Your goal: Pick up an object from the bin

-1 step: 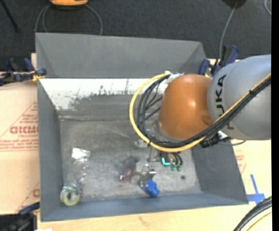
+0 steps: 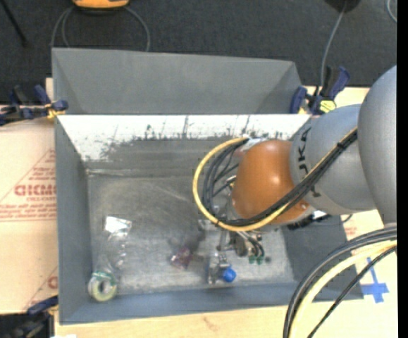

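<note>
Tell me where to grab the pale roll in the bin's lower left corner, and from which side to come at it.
Come straight down from above. The roll seems to lie flat, hole up, close to the left and near walls of the bin, so a sideways approach looks blocked. Pinch its ring wall on the side facing the bin's middle, hole to outer edge.

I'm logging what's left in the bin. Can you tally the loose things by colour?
Clear: 1, a crumpled plastic wrapper
Pale greenish white: 1, a tape-like ring
Dark purple: 1, a small piece
Total: 3 visible; the arm may cover others.
</note>
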`<move>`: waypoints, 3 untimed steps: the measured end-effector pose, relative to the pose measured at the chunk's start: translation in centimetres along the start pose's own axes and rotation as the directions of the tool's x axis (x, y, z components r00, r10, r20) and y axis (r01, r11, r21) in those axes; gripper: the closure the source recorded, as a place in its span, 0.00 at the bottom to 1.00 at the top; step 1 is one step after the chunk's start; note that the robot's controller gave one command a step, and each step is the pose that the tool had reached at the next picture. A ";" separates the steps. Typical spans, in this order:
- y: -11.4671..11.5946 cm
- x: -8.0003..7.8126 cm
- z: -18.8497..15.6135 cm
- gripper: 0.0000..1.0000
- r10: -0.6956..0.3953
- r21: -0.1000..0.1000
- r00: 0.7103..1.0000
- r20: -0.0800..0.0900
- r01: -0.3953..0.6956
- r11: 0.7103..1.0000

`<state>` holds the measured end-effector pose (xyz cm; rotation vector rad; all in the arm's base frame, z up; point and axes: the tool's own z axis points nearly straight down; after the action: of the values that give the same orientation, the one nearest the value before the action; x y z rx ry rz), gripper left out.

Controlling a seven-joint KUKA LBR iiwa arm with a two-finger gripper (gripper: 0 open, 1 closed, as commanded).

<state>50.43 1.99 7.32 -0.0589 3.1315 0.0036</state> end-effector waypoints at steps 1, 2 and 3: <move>0.0 -0.1 -0.2 1.00 0.003 -0.001 1.000 0.004 -0.003 1.000; -1.0 0.0 -14.9 1.00 -0.055 0.004 0.998 0.002 0.055 0.998; -0.9 0.2 -14.4 0.00 -0.054 0.002 0.999 -0.006 0.054 0.999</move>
<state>50.14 1.02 21.74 -0.1440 3.1351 0.0004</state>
